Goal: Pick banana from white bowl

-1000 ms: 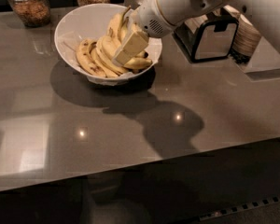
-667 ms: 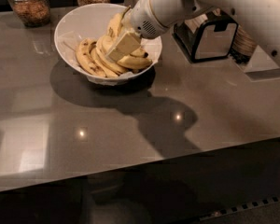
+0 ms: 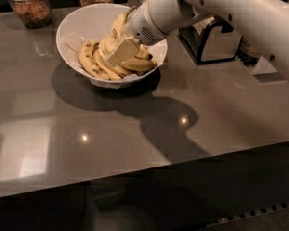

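The end effector [image 3: 119, 52] is sunk among the fruit in the white bowl [image 3: 74, 25]. It slants down from the worktop's [image 3: 207, 114] far right, probably so the arm clears the rim. I cannot tell whether it is open or already gripping. The banana [image 3: 138, 64], clean yellow with a dark tip, lies in the bowl just beside the end effector, toward the right edge. The bowl stands near the far edge, a little left of the middle.
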